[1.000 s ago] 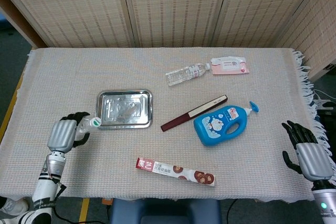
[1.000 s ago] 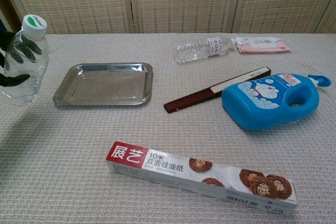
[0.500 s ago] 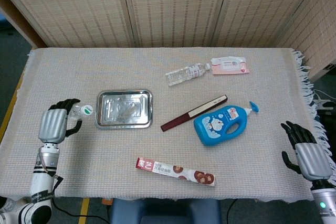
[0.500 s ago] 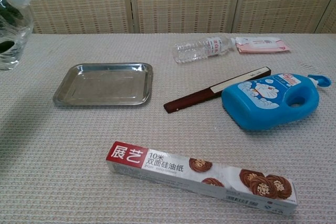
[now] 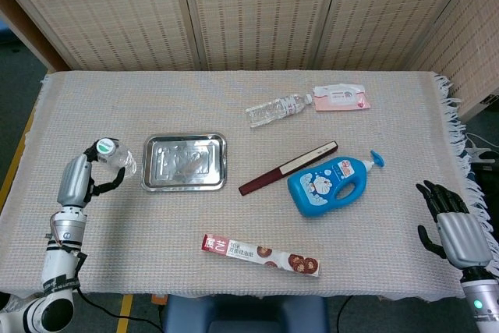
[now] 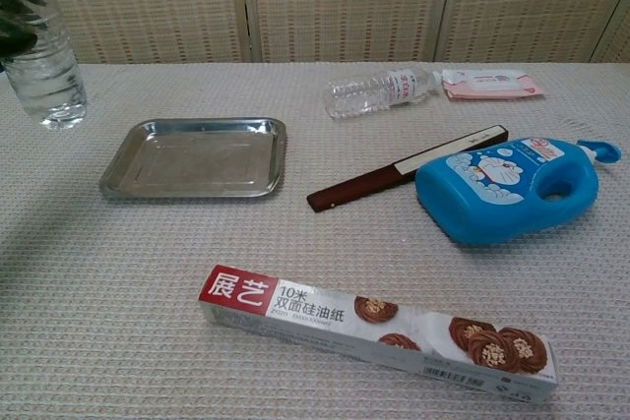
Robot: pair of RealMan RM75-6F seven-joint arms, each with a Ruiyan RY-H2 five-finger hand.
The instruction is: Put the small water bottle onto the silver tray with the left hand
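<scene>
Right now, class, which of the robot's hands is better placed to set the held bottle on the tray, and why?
Left. The left hand already holds the small water bottle beside the silver tray; the right hand sits open at the table's right edge.

Woven-cloth table [image 5: 156, 271]; silver tray [image 5: 185, 162]; blue bottle [image 5: 331, 185]

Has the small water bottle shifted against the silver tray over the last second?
Yes. In the head view the small water bottle, held by the left hand, has moved up-left, away from the silver tray's bottom-left corner.
</scene>
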